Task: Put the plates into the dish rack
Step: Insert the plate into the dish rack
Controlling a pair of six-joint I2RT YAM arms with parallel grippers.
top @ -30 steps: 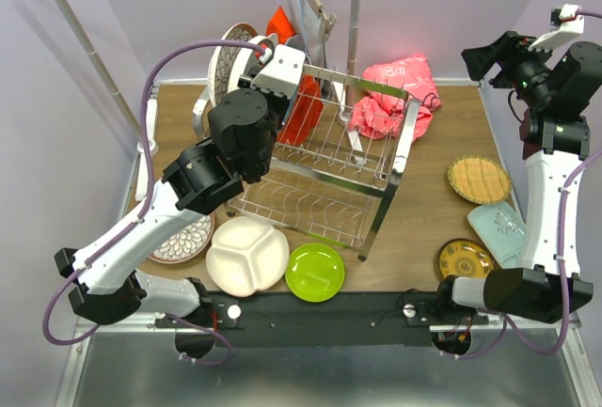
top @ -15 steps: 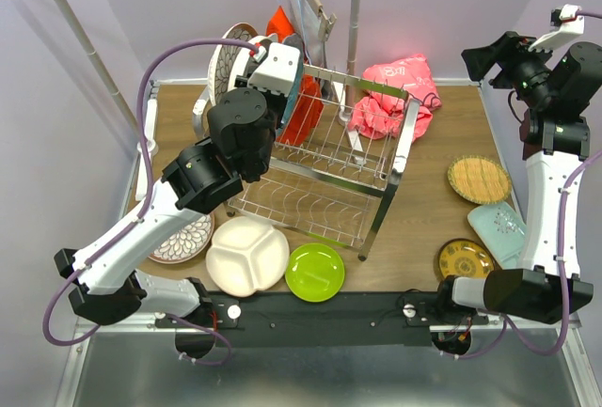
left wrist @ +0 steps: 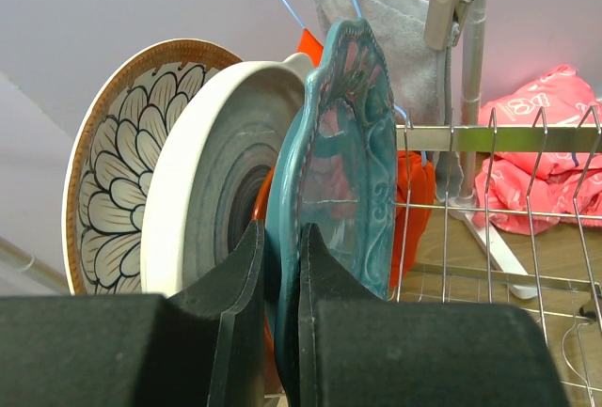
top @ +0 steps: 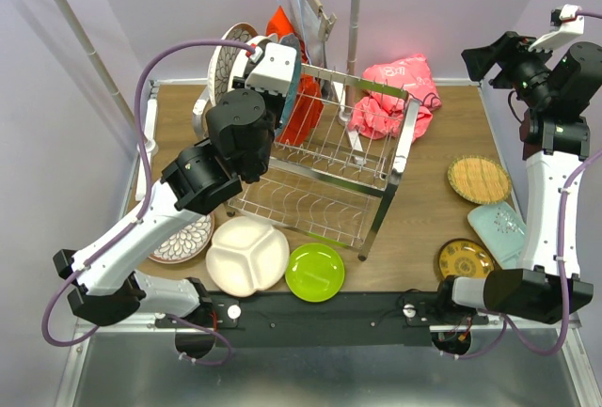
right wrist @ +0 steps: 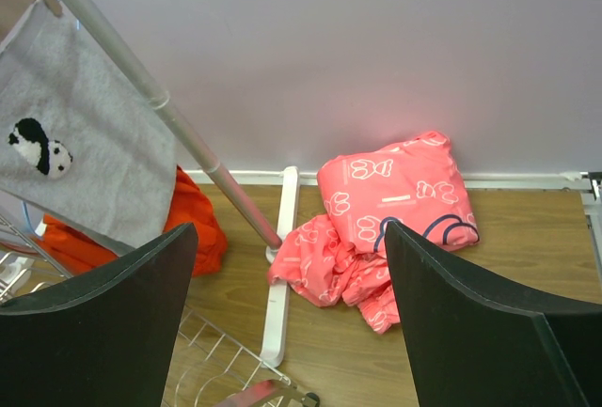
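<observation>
- We see the left gripper (left wrist: pixel 279 238) clamped on the lower rim of the teal plate (left wrist: pixel 348 144), which it holds upright at the far-left end of the dish rack (top: pixel 362 79), at the upper tier.
- A white plate (left wrist: pixel 216 172) stands on edge just beside the teal one, and a floral plate (left wrist: pixel 108 172) behind that. We cannot tell whether wires hold any of them.
- The right gripper (right wrist: pixel 287 233) hangs raised at the far right, jaws wide apart and empty.
- We judge letting go early the main risk: with its lower edge unseated, the plate would tip or slide off.
- A sideways drift could knock the white plate and topple its neighbour.
- The narrow pinch on the rim may let the plate pivot.
</observation>
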